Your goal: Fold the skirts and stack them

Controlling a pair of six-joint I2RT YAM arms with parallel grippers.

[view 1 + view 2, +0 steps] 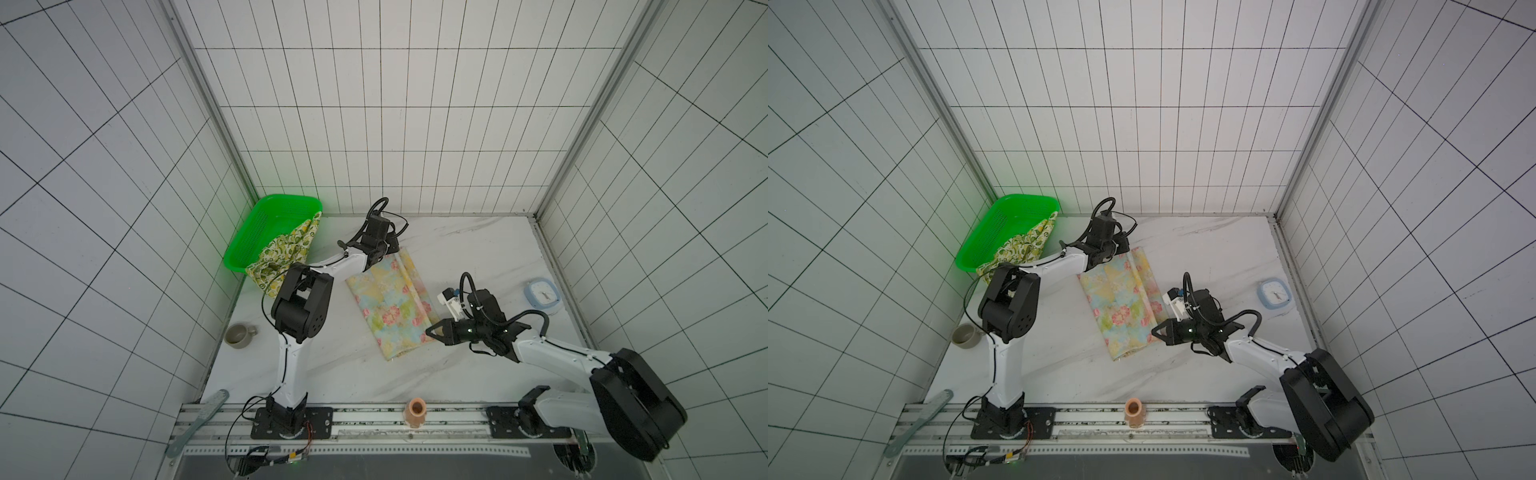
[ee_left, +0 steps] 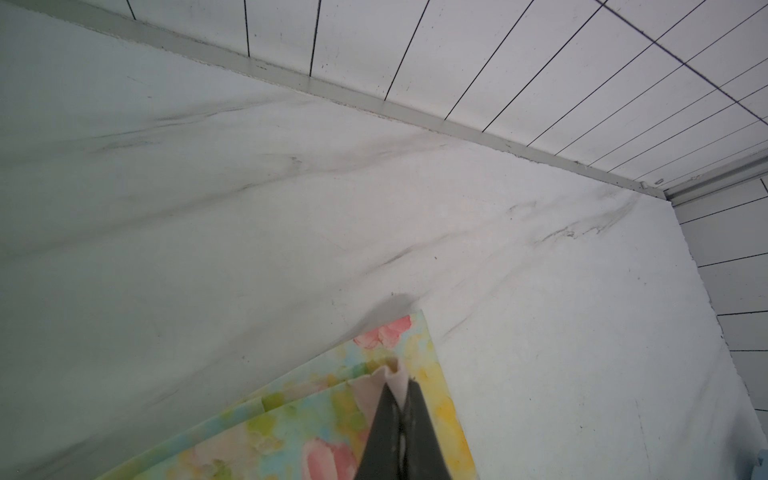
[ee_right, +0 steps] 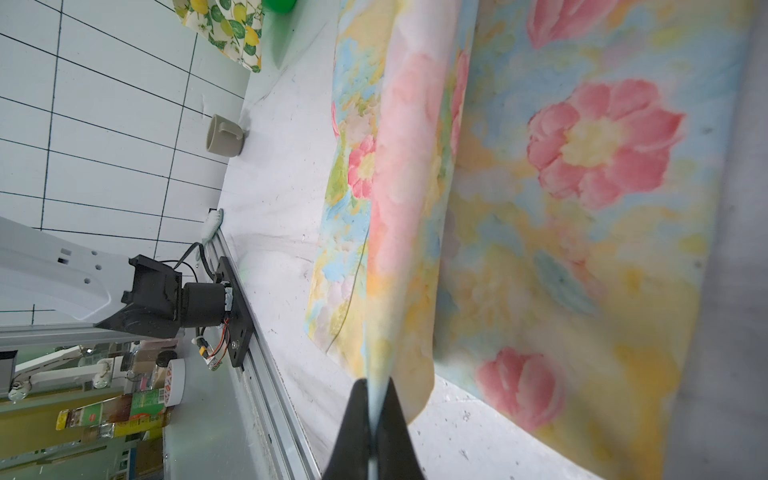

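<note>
Evidently a fold was in hand: the left pincer (image 2: 400, 384) clenched the floral skirt (image 1: 390, 303) at its far corner, and the right pincer (image 3: 371, 384) clenched its right edge, lifted off the white marbled surface (image 1: 478, 257). The next move called for carrying that side across evenly. How many layers the left held was unclear. The lemon skirt (image 1: 291, 249) draped from the green basket (image 1: 291, 198), unfolded. White tiled walls (image 1: 415, 124) enclosed the surface.

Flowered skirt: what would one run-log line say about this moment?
left gripper: shut on flowered skirt, far end | right gripper: shut on its right edge | lemon skirt: hanging out of green basket
</note>
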